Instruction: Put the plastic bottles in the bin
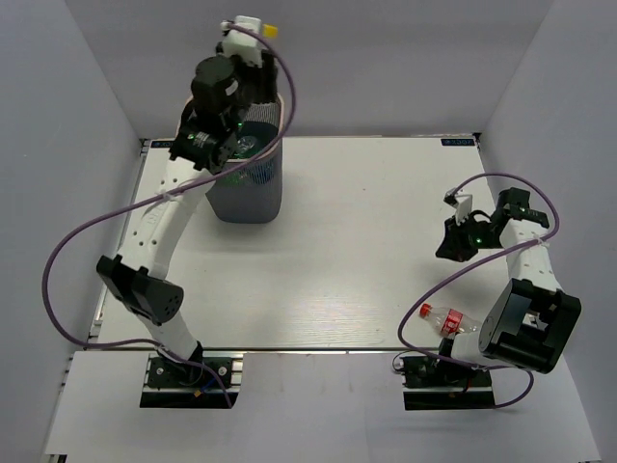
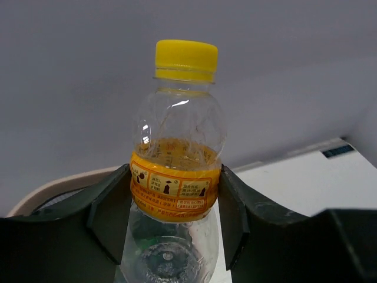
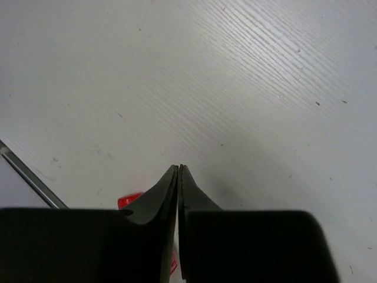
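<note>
while one bottle lies unpicked at the near edge, the job reads as only partly done. closest in, a clear red-capped bottle (image 1: 445,316) lies on its side on the worktop (image 1: 357,222), just beside the right arm's base (image 1: 448,371), with nothing touching it. a little farther out, the right claw (image 3: 178,177) hangs over bare worktop with its jaws pressed together and nothing between them; it is apart from that bottle. at the far left the bin (image 1: 246,198) stands upright. above it the left claw (image 2: 175,206) is clamped on the orange label of a yellow-capped bottle (image 2: 179,147), held cap up, with the bin's pale rim showing low behind the claw. that bottle is not yet let go, so it does not count as binned. no other bottle shows on the worktop. what already lies inside the bin i cannot tell, because the left arm (image 1: 174,222) covers most of its mouth in the overhead view. as i judge it, two things are left: dropping the held bottle, and fetching the red-capped one, which sits on the right arm's side.
</note>
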`<state>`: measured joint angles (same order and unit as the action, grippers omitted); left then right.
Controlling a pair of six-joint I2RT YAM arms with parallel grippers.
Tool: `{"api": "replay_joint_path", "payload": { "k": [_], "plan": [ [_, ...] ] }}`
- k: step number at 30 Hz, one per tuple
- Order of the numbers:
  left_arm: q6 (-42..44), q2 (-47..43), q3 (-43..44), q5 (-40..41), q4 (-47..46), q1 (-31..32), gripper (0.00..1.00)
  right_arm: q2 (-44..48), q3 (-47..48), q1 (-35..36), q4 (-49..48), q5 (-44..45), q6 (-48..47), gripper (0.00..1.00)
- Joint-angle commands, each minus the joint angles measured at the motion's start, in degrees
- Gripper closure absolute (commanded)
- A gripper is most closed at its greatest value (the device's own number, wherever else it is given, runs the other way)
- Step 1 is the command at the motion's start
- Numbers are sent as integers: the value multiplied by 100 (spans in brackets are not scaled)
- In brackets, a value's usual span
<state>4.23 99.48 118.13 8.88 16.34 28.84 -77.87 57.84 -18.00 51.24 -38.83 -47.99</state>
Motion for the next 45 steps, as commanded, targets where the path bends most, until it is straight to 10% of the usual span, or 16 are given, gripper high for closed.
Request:
{"api": "replay_joint_path", "payload": {
  "k": [1,4,8,10,14,23,30,39,45],
  "plan": [
    [-493,-305,-561,676,125,-361,74,122,-1,-20,509,-99,-719,87],
    [-581,-159,-423,833,597,-625,55,70,191,-19,1026,-46,-1132,50],
    [-722,-52,-211,834,1169,-810,0,-18,447,-2,1450,42,-1599,27],
    [-722,-121,-211,886,1170,-871,0,-27,570,-2,1652,77,-1819,10],
    [-371,-367,-211,440,1003,-933,0,26,605,33,2160,261,-2555,10],
    [-949,-737,-1492,-5104,-217,-425,0,913,-860,156,2390,1588,-4359,11],
    [-1372,-1747,-4005,-4975,-1071,200,0,1054,-1547,341,2242,1870,-3992,14],
    [-1319,-2327,-5227,-4527,-729,763,0,1449,-2637,561,712,2774,-3340,18],
    [-1372,-2679,-6027,-4185,-457,991,0,1397,-2639,578,561,2618,-3164,51]
  ]
}}
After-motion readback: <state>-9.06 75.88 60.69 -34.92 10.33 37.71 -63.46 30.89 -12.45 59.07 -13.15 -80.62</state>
